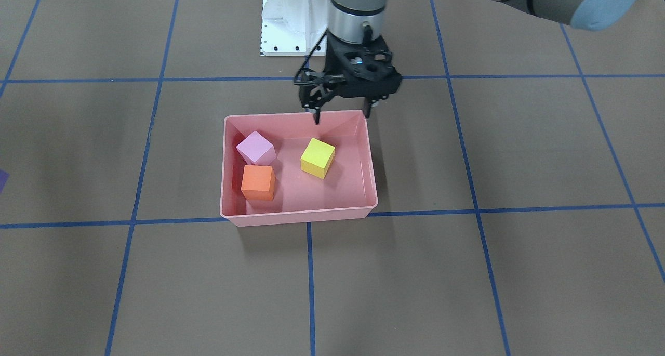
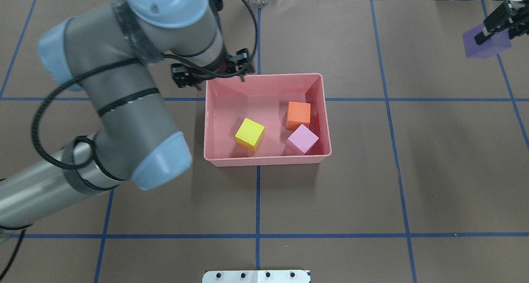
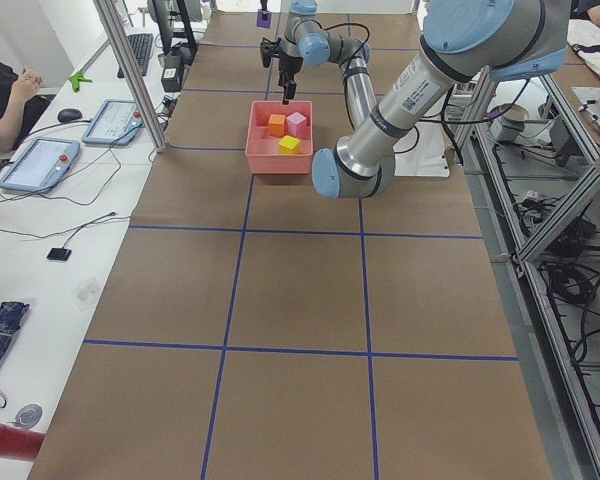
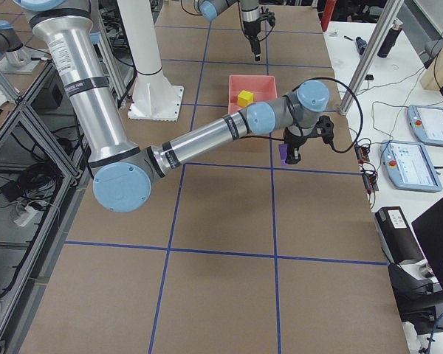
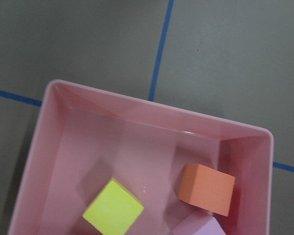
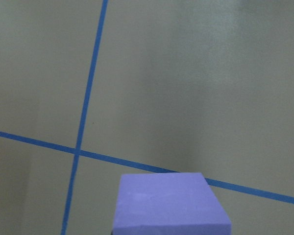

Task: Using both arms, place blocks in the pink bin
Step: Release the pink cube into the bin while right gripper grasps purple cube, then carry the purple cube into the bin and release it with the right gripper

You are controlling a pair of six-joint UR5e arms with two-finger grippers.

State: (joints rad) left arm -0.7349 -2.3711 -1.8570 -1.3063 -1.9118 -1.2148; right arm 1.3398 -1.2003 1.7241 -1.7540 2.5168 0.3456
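Left gripper (image 1: 343,113): fingers spread, empty, raised over pink bin (image 1: 298,216). Below it, inside bin: yellow block (image 1: 317,158), with orange block (image 1: 258,182) and light pink block (image 1: 255,148) just beside each other. Right gripper (image 2: 496,32): pinching purple block (image 2: 485,45) between its fingers, well apart from bin.

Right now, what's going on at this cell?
Three blocks already sit in the pink bin: the orange block, the yellow block and the light pink block. The left end effector hangs open and empty above the bin. The right end effector holds the purple block lifted, far off to the robot's right, not yet at the bin.
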